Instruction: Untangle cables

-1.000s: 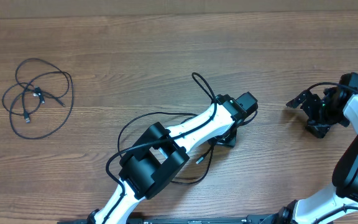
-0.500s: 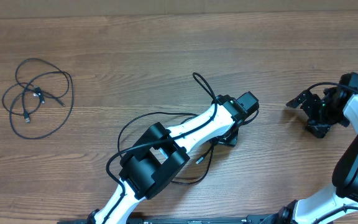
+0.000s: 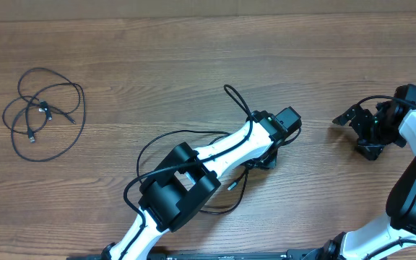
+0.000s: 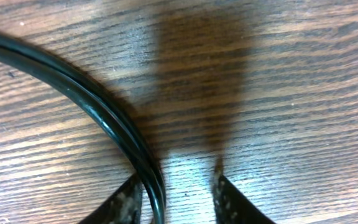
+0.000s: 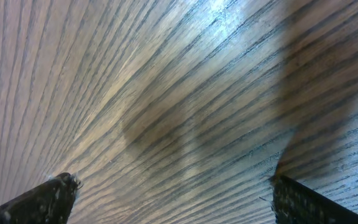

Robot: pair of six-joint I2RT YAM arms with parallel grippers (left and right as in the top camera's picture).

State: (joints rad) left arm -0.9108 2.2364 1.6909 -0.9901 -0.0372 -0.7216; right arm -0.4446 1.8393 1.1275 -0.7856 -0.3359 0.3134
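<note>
**Left fingers (image 3: 263, 160) partly closed and right fingers (image 3: 355, 134) held still; cables (image 3: 42, 112) unmoved**

The left fingers had partly closed over the last second. Both arms sat in the same poses, and no cable had shifted on the surface (image 3: 193, 58).

The left fingers were parted and pressed low near the middle of the surface, with bare wood showing between the tips in the wrist view. A black cord (image 4: 104, 115) curved past just inside one tip, touching it or nearly so, but it was not pinched. The fingers had hold of nothing. From above, a thin black loop (image 3: 222, 208) with a small silver plug (image 3: 231, 185) lay under and beside the left arm. I could not tell whether the cord at the tip was that loop or the arm's own wiring.

The right fingers were spread wide at the right edge. Only wood grain lay between them, and no cable was near.

The main tangle of cables lay far to the left, well apart from both arms, as a few overlapping loops with its plug ends gathered inside.

By my reading, the untangling had made no headway at this moment. The far bundle was still knotted. The likeliest next step was for the left fingers to close on the cord beside them, or to lift and travel to the tangle.
</note>
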